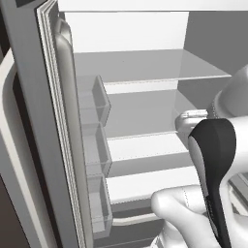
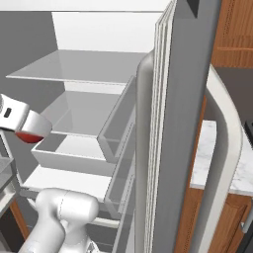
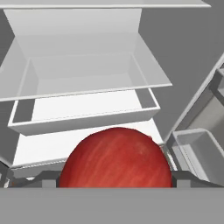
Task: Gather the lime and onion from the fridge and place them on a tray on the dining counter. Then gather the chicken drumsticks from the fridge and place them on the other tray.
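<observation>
My gripper (image 3: 114, 180) is shut on the onion (image 3: 116, 157), a dark-red ball that sits between the two dark fingertips (image 3: 46, 178). From the right base, the onion (image 2: 29, 137) hangs under the white hand at the far left, in front of the open fridge (image 2: 84, 69). The fridge's white shelves (image 1: 145, 145) and a shallow white drawer (image 3: 83, 116) hold nothing that I can see. The lime, the chicken drumsticks, both trays and the dining counter are out of view.
The fridge's left door (image 1: 53, 126) stands open with three clear bins (image 1: 94, 150). Its right door (image 2: 183, 128), with a long curved white handle (image 2: 225, 148), stands open close by. A marble countertop (image 2: 217, 158) on wooden cabinets lies beyond it.
</observation>
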Available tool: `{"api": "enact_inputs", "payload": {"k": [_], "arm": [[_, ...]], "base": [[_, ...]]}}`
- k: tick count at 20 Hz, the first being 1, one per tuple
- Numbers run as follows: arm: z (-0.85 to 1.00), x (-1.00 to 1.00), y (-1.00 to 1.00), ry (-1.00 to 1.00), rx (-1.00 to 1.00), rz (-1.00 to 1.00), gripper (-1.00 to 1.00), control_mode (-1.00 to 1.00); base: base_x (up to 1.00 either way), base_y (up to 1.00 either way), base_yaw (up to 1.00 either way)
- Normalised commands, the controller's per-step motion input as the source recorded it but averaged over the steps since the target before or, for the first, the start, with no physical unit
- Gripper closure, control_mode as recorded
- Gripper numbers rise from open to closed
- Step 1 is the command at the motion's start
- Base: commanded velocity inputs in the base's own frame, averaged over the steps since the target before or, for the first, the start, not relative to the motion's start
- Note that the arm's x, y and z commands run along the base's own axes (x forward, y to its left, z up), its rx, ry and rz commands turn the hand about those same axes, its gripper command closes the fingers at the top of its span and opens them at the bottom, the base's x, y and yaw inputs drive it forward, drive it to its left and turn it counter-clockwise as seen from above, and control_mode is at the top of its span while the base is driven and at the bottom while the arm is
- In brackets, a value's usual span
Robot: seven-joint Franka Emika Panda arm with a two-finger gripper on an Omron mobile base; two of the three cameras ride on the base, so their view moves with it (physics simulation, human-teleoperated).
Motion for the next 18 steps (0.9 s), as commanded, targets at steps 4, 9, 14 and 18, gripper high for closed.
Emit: {"api": "enact_inputs", "payload": {"k": [4,9,14,18], "arm": [[0.0,-0.05,0.0,0.0,0.0,0.0,1.0,-1.0],[0.0,-0.05,0.0,0.0,0.0,0.0,1.0,1.0],[0.0,0.0,0.0,0.0,0.0,0.0,1.0,1.0],[0.0,0.0,0.0,0.0,0.0,0.0,1.0,1.0]], "base": [[0.0,0.0,0.0],[-0.02,0.0,0.0],[-0.41,0.01,-0.09],[-0.71,0.12,-0.17]]}}
